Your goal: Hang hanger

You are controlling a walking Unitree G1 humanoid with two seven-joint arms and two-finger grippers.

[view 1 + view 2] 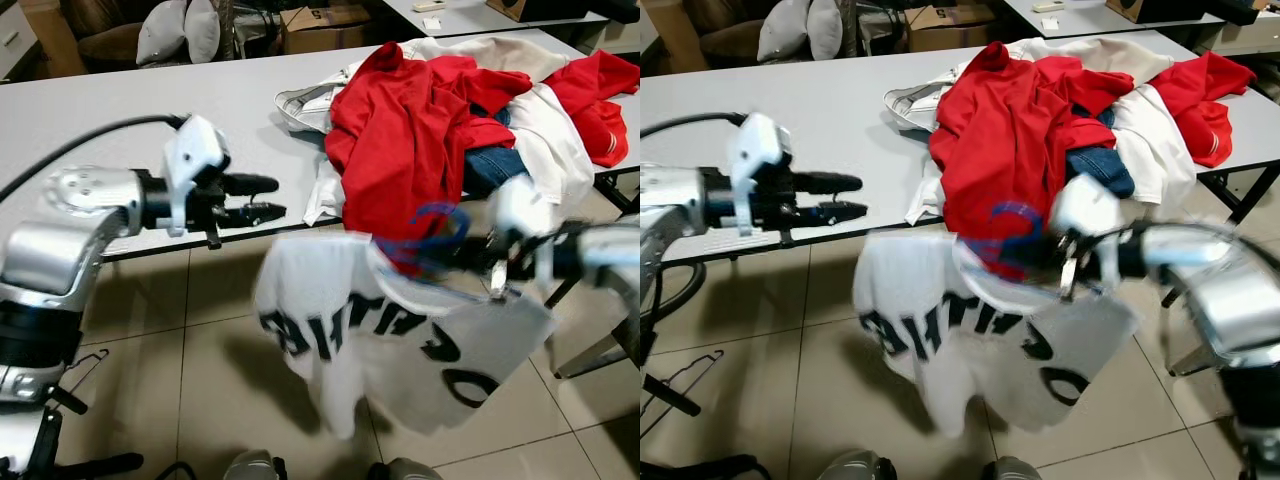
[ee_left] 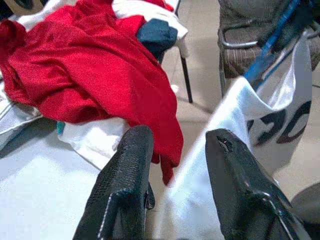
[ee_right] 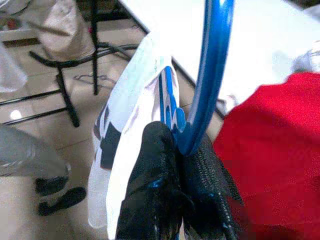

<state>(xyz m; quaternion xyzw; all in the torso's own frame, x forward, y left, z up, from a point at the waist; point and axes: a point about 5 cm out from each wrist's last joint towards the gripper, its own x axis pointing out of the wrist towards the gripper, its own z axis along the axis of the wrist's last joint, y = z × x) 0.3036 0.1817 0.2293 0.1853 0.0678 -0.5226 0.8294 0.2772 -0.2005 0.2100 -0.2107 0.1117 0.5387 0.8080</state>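
Note:
A blue hanger (image 3: 212,65) carries a white T-shirt (image 1: 380,340) with black letters, hanging in the air in front of the table edge. My right gripper (image 3: 181,150) is shut on the hanger just below its hook, and in the head views it reaches in from the right, blurred. My left gripper (image 1: 262,198) is open and empty, held level at table height a little to the left of the shirt. In the left wrist view its black fingers (image 2: 125,185) point toward the shirt's white cloth (image 2: 235,115) and the clothes pile.
The grey table (image 1: 120,100) holds a pile of red, white and blue clothes (image 1: 420,130) at its right end. A black wire hanger (image 1: 85,365) lies on the tiled floor at left. A chair frame (image 1: 600,350) stands at right. A box (image 1: 320,25) and cushions (image 1: 185,30) sit behind.

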